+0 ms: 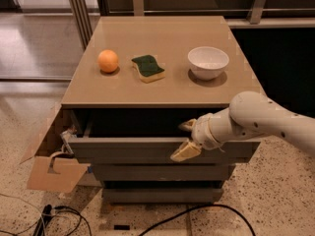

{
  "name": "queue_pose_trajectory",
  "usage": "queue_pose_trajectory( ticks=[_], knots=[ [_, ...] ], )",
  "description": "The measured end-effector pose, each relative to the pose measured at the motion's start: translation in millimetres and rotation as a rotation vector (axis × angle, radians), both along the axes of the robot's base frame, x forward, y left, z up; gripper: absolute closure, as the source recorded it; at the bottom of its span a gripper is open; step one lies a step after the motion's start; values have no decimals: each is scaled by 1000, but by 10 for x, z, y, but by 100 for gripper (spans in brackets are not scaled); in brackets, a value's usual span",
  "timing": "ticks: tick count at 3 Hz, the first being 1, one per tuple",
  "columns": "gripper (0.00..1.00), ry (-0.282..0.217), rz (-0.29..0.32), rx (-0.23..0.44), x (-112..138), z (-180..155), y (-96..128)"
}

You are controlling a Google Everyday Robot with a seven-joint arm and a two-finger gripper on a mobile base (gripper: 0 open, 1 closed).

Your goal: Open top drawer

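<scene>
Two fingers (184,152) of the gripper (183,140) spread open at the partly open top drawer (123,150), above it one orange (108,61), one sponge (148,68), one bowl (208,62).

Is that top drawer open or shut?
Partly open: the top drawer juts from the cabinet, dark gap behind its front, the gripper at its top edge.

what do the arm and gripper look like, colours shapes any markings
The arm is a thick, rounded, off-white shell with a few small dark dots along it and a ribbed pale collar at the wrist. The gripper, at the front edge of the top drawer, has stubby, wedge-shaped, yellowish-tan fingers. No cables or sleeves show on it.
</scene>
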State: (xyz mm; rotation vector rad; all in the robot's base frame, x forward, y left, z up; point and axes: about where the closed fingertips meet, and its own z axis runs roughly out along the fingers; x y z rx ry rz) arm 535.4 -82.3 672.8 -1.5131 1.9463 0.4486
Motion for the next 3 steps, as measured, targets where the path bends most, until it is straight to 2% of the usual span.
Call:
queue_pose_trajectory(
  ticks=[1,2,3],
  knots=[
    [22,0,3,-1,-10,-5,4],
    [46,0,3,-1,-11,-5,4],
    [69,10,13,29,-268,-53,-116]
  ],
)
